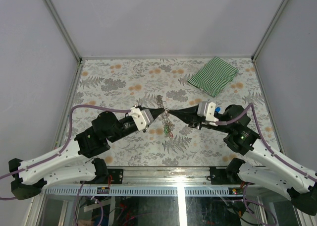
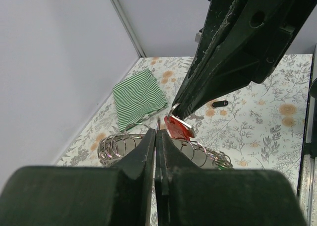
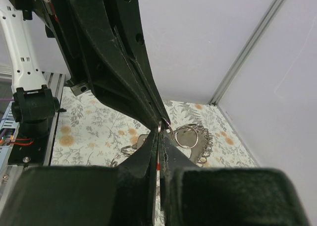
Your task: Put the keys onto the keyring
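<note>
Standing beside the table I see two arms meeting tip to tip, nearer their bases than the one green-striped cloth (image 1: 214, 75) and to its left in the overhead view. The left gripper (image 2: 156, 133) has its jaws pressed fully together, with a thin loop of wire sticking up between the tips. That wire looks like part of the keyring (image 2: 117, 146), though I cannot be sure. The right gripper (image 3: 159, 133) is likewise closed tight. A red-tagged key (image 2: 179, 128) hangs just under its tip, its small loop apparently pinched there.

There is one keyring, a string of coiled metal rings lying on the flowered table (image 1: 124, 82). It is on the bases' side of the cloth, directly beneath the two touching tips, and it spreads to both sides of them.

Of the keys I can count four by their tags:
- A red one is at the grippers.
- A black-tagged key (image 2: 219, 103) lies alone on the table, apart from the rings and well away from the cloth.
- A green tag (image 1: 168, 132) and another red one sit at the end of the rings farthest from the cloth
</note>
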